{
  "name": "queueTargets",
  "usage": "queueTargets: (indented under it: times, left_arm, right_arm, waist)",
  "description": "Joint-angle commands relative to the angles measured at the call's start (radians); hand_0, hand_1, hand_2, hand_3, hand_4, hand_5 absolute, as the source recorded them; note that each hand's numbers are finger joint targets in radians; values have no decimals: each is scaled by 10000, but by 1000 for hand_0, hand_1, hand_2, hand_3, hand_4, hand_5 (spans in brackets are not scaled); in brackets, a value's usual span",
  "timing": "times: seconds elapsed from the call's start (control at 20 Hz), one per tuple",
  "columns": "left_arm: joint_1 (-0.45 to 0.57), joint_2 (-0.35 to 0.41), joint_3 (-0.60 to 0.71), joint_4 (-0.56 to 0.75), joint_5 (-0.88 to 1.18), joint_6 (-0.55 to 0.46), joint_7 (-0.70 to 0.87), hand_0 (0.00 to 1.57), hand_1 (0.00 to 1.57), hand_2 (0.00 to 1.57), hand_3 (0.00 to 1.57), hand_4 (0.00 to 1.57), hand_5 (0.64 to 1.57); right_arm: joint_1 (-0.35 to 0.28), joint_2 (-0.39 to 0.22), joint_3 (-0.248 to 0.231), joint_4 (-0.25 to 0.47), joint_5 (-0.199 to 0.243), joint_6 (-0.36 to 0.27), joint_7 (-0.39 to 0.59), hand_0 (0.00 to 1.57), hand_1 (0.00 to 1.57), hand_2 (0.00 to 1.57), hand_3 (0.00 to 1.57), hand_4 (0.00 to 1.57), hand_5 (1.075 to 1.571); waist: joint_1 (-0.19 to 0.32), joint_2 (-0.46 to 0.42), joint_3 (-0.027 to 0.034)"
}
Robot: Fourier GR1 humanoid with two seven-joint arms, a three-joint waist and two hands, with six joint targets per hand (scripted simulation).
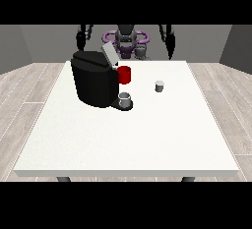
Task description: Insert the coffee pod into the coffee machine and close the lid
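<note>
Coffee pod (159,86), a small grey cup, stands upright on the white table (123,139), to the right of the coffee machine and well apart from it; nothing touches it.

Going left to right: the hand at the view's left (80,39) hangs raised beside the robot's torso, behind the coffee machine and above the table's far edge; whether its fingers are open or curled cannot be made out. The coffee machine (93,83) is a black block on the table's left half, and it serves as the landmark. Its grey lid (109,55) is tilted up at the machine's upper right, so the pod slot looks open. A red part (124,74), perhaps a reservoir or cup, sits against the machine's right side, and a grey cup (125,100) rests on the drip tray at the machine's front right. Further right lies the pod, and behind and right of it the hand at the view's right (170,40) hangs raised, holding nothing; its finger state cannot be told either.

The task seems not begun. Likely risks: the small pod could tip or slide away if fingers meet it off-centre; a reach towards the machine could bump the raised lid shut too early, or knock the cup off the tray
</note>
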Motion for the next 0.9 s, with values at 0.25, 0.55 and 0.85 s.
queueTargets:
  times: [0.25,0.55,0.85]
  left_arm:
    - [-458,-27,88,10,479,-828,-1709,0,0,0,0,240,1571]
    - [-1047,1183,281,479,-975,-574,-1496,0,0,0,0,0,1571]
    - [-2663,1992,1318,2341,-687,-956,-536,0,0,0,0,0,1571]
  right_arm:
    - [419,-169,-107,699,40,271,-29,0,0,0,0,128,1571]
    - [301,431,-766,570,-114,-721,-1445,0,0,0,0,145,1571]
    - [216,741,191,80,356,-1016,-1087,0,0,0,0,177,1571]
  waist:
    - [-103,-431,80]
    - [-617,-256,85]
    - [-1243,273,79]
